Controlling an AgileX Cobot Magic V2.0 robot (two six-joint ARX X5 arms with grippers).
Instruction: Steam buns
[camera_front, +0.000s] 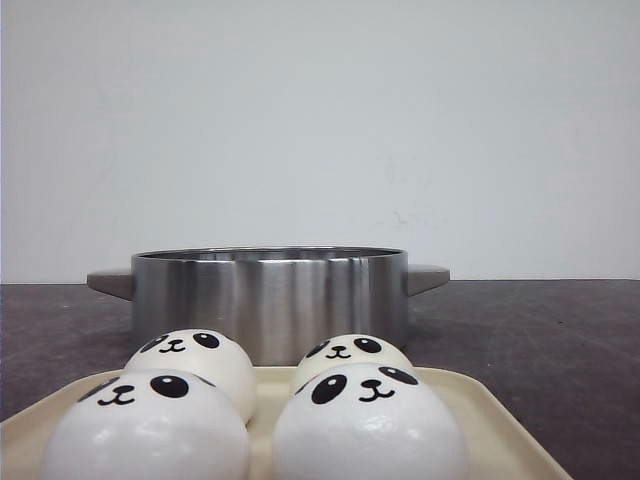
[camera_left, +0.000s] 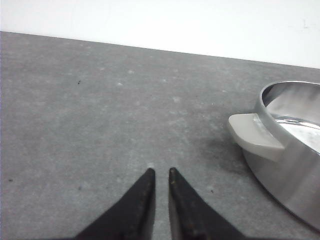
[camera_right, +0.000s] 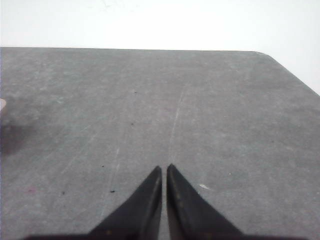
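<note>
Four white panda-faced buns sit on a cream tray (camera_front: 490, 420) at the near edge of the front view: near left (camera_front: 145, 430), near right (camera_front: 370, 425), far left (camera_front: 195, 365), far right (camera_front: 352, 355). Behind them stands a steel pot (camera_front: 270, 300) with grey handles, open on top. The pot's rim and one handle (camera_left: 255, 137) show in the left wrist view. My left gripper (camera_left: 161, 171) is shut and empty over bare table beside the pot. My right gripper (camera_right: 164, 167) is shut and empty over bare table. Neither gripper shows in the front view.
The table (camera_front: 540, 330) is dark grey, with a white wall behind. Its far edge and a rounded corner (camera_right: 265, 54) show in the right wrist view.
</note>
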